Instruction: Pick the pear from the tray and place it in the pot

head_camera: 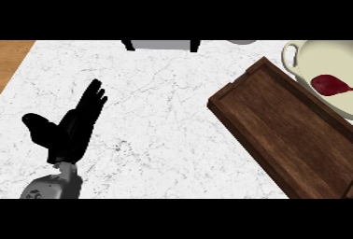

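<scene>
Pear (331, 85) inside cream pot (307, 56), beside wooden tray (289, 130). Left hand (69, 128) resting on counter (165, 112), fingers straight, apart. No writing visible.

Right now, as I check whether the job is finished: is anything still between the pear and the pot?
Nothing visible does. The dark red pear already lies inside the cream pot, beyond the wooden tray. The left hand rests open over the counter, far from both.

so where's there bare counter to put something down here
The widest bare patch of white counter lies between the open left hand and the wooden tray. The tray's own floor is bare too. It is crowded at the upper right, where the cream pot holding the dark red pear meets the tray.
</scene>
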